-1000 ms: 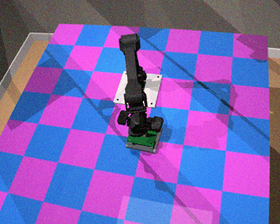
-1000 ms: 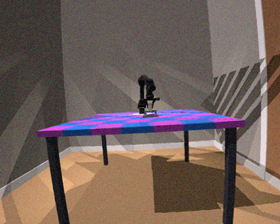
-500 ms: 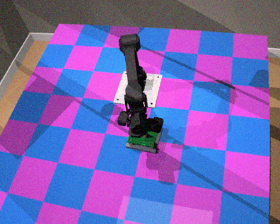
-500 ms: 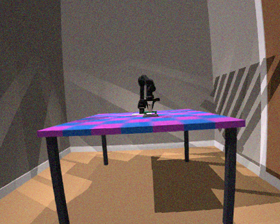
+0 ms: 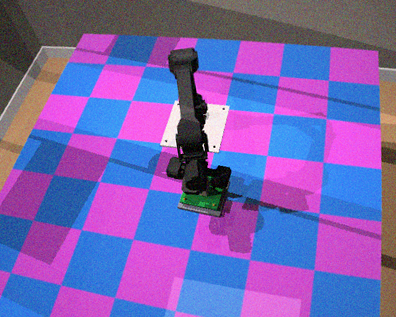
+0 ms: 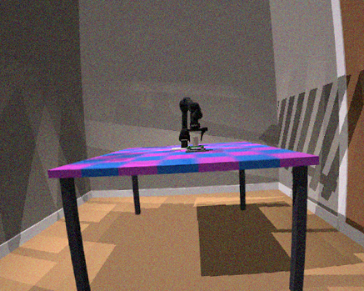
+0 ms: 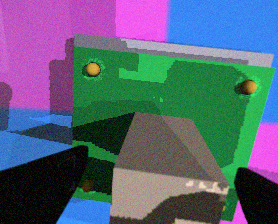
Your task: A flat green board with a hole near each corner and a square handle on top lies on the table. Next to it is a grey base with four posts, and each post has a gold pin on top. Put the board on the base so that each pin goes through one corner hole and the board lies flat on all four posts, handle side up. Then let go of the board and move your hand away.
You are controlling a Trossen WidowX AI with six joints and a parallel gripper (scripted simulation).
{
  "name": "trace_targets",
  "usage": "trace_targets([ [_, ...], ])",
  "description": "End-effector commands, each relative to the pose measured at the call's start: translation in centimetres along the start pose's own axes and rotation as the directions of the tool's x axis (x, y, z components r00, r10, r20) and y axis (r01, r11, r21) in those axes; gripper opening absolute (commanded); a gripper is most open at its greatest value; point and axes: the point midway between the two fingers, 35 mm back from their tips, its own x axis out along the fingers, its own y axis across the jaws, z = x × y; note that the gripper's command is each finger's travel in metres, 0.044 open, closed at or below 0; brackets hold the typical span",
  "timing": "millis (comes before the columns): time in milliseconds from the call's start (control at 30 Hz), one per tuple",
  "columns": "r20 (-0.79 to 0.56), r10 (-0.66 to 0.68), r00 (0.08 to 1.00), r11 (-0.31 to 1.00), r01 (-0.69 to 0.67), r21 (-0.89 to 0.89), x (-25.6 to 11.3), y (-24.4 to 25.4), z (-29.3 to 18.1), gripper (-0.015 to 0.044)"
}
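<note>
Green board (image 5: 203,199) (image 6: 195,147) (image 7: 165,100): my landmark, handle side up, over the grey base (image 5: 200,211) (image 7: 200,50).
Gold pins (image 7: 93,69): I see two standing through its far corner holes in the wrist view.
Square handle (image 7: 160,155): rising from the board, between my fingers.
Gripper (image 5: 206,178) (image 6: 196,130) (image 7: 160,164): spread, fingers apart from the handle.
White plate (image 5: 219,126) (image 6: 178,148): near the board, arm-base side.

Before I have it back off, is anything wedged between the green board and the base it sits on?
Nothing visible: gold pins show through the green board, though the handle hides part.
</note>
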Motion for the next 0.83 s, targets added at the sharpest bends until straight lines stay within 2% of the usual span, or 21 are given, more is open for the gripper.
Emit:
trace_targets([
  [0, 0.001, 0.000, 1.000, 1.000, 0.000, 0.000, -0.5, 0.0, 0.0, 0.0440],
  [367, 0.000, 0.000, 1.000, 1.000, 0.000, 0.000, -4.1, 0.0, 0.0, 0.0440],
  [533, -0.001, -0.001, 1.000, 1.000, 0.001, 0.002, -8.2, -0.1, -0.2, 0.0440],
  [800, -0.001, -0.001, 1.000, 1.000, 0.001, 0.002, -8.3, -0.1, -0.3, 0.0440],
])
